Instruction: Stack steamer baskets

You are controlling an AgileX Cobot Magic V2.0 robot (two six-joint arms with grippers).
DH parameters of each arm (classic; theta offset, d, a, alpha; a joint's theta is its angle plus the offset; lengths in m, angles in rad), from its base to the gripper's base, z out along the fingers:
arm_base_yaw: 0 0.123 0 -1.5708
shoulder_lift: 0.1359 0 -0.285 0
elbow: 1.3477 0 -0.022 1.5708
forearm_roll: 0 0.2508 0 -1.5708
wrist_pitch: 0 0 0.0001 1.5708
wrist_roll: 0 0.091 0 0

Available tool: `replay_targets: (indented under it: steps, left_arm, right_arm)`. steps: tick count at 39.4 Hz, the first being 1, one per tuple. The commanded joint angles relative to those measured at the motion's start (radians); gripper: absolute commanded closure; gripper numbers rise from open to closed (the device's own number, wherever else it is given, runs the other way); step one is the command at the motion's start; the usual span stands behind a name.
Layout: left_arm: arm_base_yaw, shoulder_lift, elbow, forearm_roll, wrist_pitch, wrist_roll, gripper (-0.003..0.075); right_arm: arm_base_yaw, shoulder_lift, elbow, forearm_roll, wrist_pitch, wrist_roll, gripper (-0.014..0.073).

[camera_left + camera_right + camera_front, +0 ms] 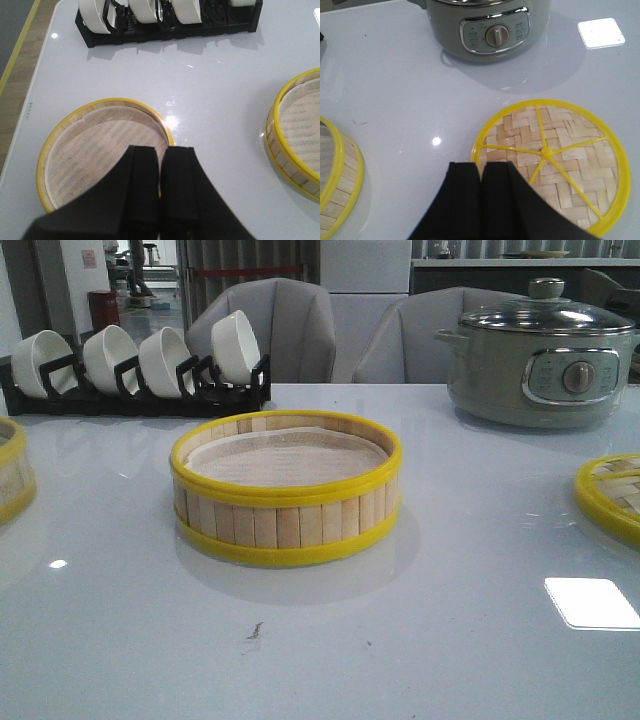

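One steamer basket point(285, 525) stands mid-table, its whitish liner showing inside the yellow rim. A second steamer basket point(10, 480) is cut off by the left edge of the front view. In the left wrist view that second basket point(100, 103) lies right under my left gripper point(160, 149), which is shut and empty above its near rim. The central basket point(280, 150) shows beside it there. My right gripper point(481, 164) is shut and empty, hovering at the edge of the woven lid point(555, 160). Neither gripper appears in the front view.
A grey-green electric pot point(540, 365) with a glass lid stands at the back right. A black rack of white bowls point(140, 365) lines the back left. The flat woven lid point(610, 498) lies at the right edge. The table's left edge point(30, 105) runs close to the left basket.
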Motion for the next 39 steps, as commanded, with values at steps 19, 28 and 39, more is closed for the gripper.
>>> replay_targets:
  steps: [19, 28, 39]
  left_arm:
    - [-0.006, -0.008, -0.037, -0.036, -0.163, 0.005, 0.0314]
    - [-0.006, 0.126, -0.037, -0.060, -0.126, -0.009, 0.0160]
    - [-0.006, 0.345, -0.037, -0.064, -0.150, -0.009, 0.0160]
  right_arm:
    - [-0.004, -0.006, -0.040, -0.008, -0.035, -0.122, 0.0232]
    - [-0.004, -0.006, -0.040, -0.008, -0.022, -0.121, 0.0232]
    - [-0.004, -0.006, -0.040, 0.054, -0.007, -0.121, 0.0232]
